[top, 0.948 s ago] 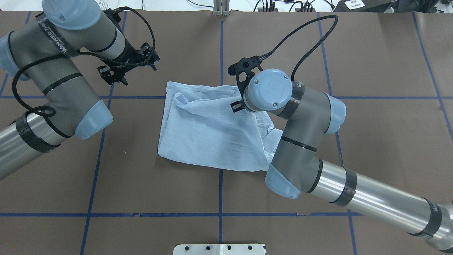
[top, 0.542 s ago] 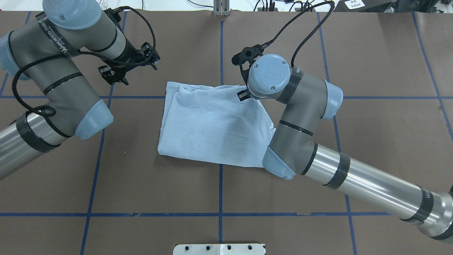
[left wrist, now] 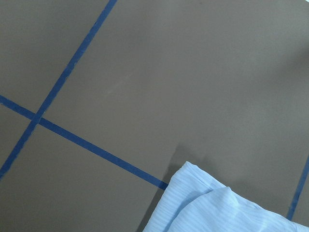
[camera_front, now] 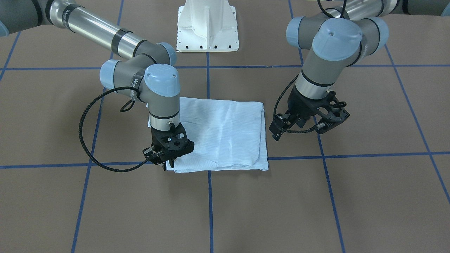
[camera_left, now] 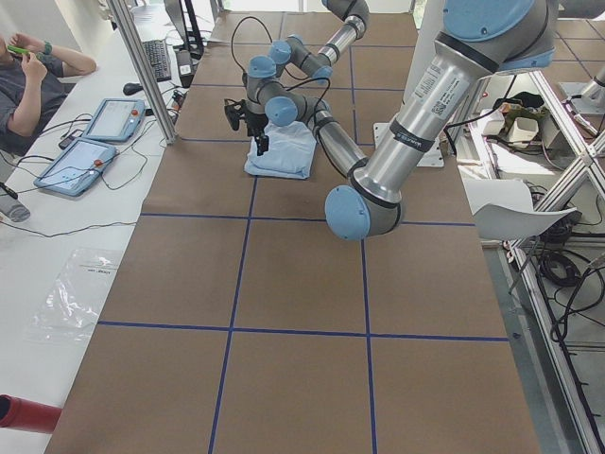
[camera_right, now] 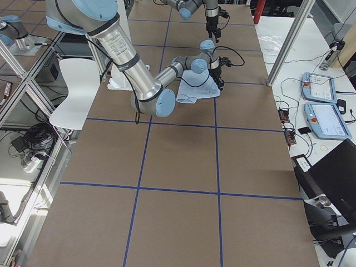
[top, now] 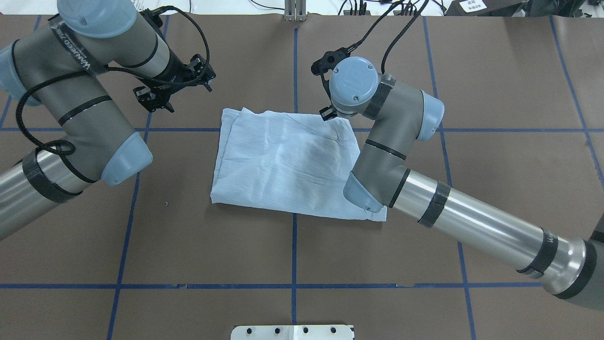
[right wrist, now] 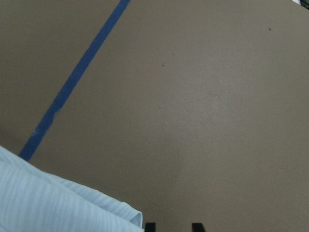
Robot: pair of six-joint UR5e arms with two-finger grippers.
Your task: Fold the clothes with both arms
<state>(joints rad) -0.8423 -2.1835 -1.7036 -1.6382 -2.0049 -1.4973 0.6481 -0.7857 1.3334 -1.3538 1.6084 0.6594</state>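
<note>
A light blue striped shirt [top: 283,160] lies folded into a rough rectangle near the middle of the brown table [top: 188,245]. Seen from overhead, it straddles a crossing of the blue tape lines [top: 294,255]. Its layers are stacked flat, and a doubled edge shows along the 9 o'clock side.

The right arm [top: 472,226] reaches in from 4 o'clock over the cloth's near right corner. The right pincer [camera_front: 167,161] points down at a slant at the corner of the shirt that sits at about 1 o'clock overhead. In the right wrist view its two black fingertips [right wrist: 150,225] stand a little apart with bare table between them. The shirt's rounded hem lies just beside one of them and is not gripped.

The left arm [top: 80,108] bends in from 9 o'clock. The left pincer [camera_front: 302,127] hangs above bare table at about 10 o'clock from the shirt in the overhead view, near the cloth but clear of it. Its fingers are spread wide and hold nothing. The left wrist view takes in only a corner of the shirt and three tape lines.

The robot's white base [camera_front: 208,28] stands at 12 o'clock in the front-facing view. At the table's end, in the left side view, a person [camera_left: 28,71] sits beside two handheld control tablets [camera_left: 95,137].
</note>
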